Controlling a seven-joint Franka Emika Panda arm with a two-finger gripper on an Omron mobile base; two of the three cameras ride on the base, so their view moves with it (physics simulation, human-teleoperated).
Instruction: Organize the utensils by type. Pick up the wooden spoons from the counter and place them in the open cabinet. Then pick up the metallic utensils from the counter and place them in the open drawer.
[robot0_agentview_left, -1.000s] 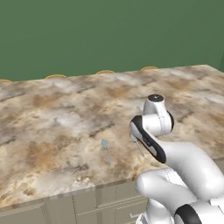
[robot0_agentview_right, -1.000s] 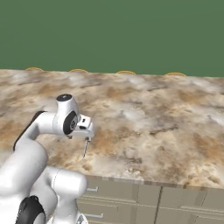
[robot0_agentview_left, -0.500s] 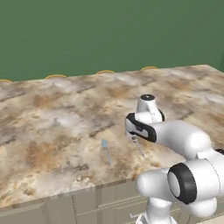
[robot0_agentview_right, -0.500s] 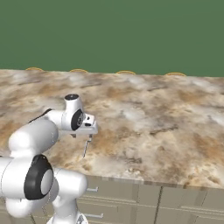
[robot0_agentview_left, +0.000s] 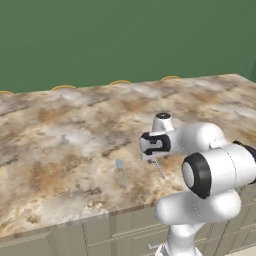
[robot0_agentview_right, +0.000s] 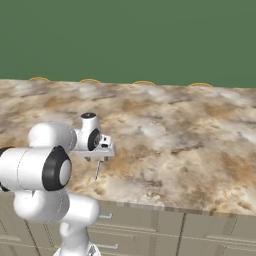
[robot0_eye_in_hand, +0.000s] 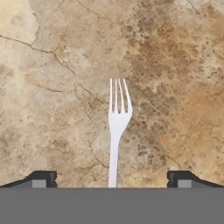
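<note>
Hand view: pincer lower over fork

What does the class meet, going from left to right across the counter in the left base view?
Silver spoon → fork lying under the open gripper → the arm's big white joint.
</note>
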